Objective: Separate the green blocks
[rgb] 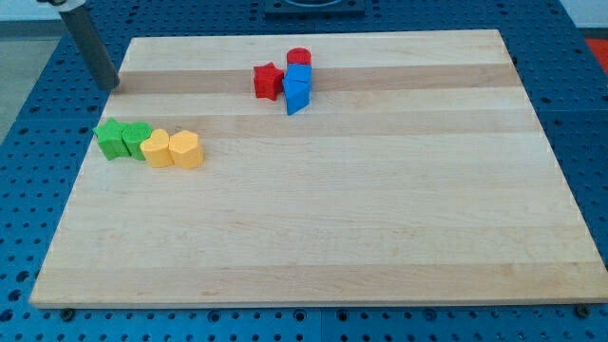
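— At the upper left of the frame, what is the arm doing?
— It is ending in a straight dark rod with no jaws to release or clench, so it is grasping nothing. My tip [108,84] is sitting just off the left edge of the wooden board [332,237], over the blue perforated table [28,190].
— Where are the green blocks lying?
— Below the tip, near the board's left edge. The leftmost green block [112,139] and the second green block [136,139] are touching each other; their exact shapes are hard to tell. The tip is standing apart from both, above them in the frame.
— Is anything pressing against them?
— Yes, a yellow block [158,149] is touching the second green one on its right, and another yellow block [186,150] is sitting against that, making one row of four.
— And farther out?
— Toward the upper middle, a red star-shaped block [268,80], a red cylinder [299,58], a blue cube [299,76] and a blue wedge-like block [296,97] are clustering tightly, well apart from the green pair.
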Available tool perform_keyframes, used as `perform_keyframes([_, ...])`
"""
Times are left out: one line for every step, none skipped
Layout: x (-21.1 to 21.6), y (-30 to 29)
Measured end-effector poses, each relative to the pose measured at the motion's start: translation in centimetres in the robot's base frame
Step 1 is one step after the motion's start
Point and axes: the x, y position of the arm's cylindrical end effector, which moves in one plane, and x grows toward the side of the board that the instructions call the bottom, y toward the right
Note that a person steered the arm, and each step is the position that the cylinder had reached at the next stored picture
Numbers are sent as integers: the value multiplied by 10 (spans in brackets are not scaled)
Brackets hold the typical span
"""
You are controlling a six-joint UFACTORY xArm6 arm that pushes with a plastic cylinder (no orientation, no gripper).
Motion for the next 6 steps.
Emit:
perform_keyframes([59, 0])
perform_keyframes([108, 0])
perform_keyframes([144, 6])
perform_keyframes([143, 36])
perform_keyframes([97, 54])
perform_keyframes([68, 84])
